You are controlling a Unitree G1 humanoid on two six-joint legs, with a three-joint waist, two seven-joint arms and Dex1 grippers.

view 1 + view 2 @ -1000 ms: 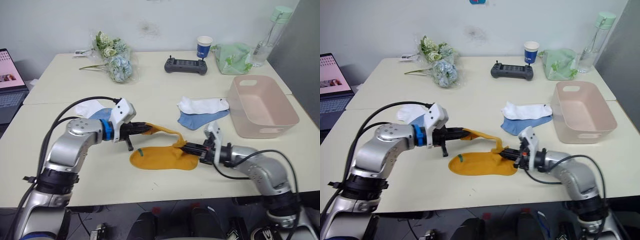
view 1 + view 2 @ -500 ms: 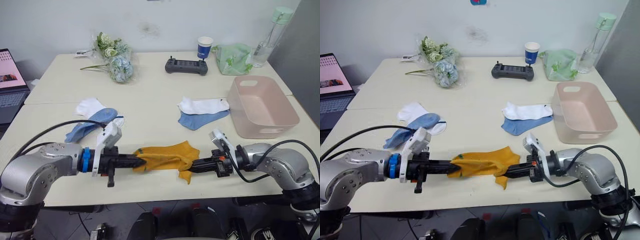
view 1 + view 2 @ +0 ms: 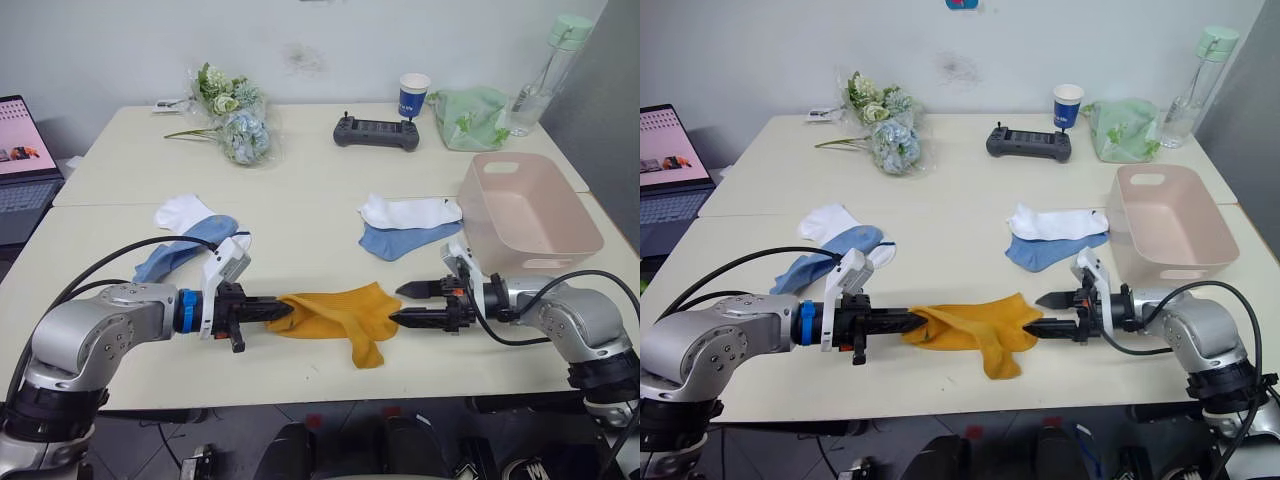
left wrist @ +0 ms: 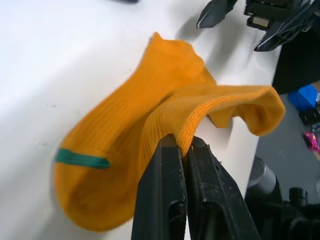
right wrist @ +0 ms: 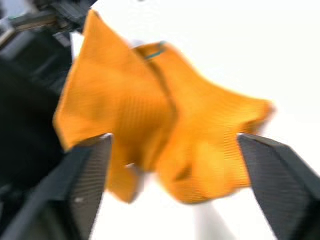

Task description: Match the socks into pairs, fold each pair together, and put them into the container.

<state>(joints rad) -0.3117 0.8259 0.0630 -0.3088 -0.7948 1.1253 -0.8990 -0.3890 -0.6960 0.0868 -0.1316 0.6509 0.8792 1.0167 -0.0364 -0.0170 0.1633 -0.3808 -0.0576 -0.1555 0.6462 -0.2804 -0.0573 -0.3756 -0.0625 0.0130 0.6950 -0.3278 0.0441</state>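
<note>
- Left gripper (image 3: 285,309) pinches the orange socks (image 3: 340,314), which lie crumpled at the table's (image 3: 300,190) front edge.
- Right gripper (image 3: 402,305), fingers spread wide, sits just beside them.
- Pink basket (image 3: 527,213) stands at right.

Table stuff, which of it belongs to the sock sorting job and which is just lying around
Belongs to the job:
mustard-orange socks, pinched in the left gripper
right gripper, fingers open
blue and white socks on the left
blue and white socks on the right
pink basket

Just lying about:
flowers
controller
paper cup
green bag
bottle
laptop
</note>
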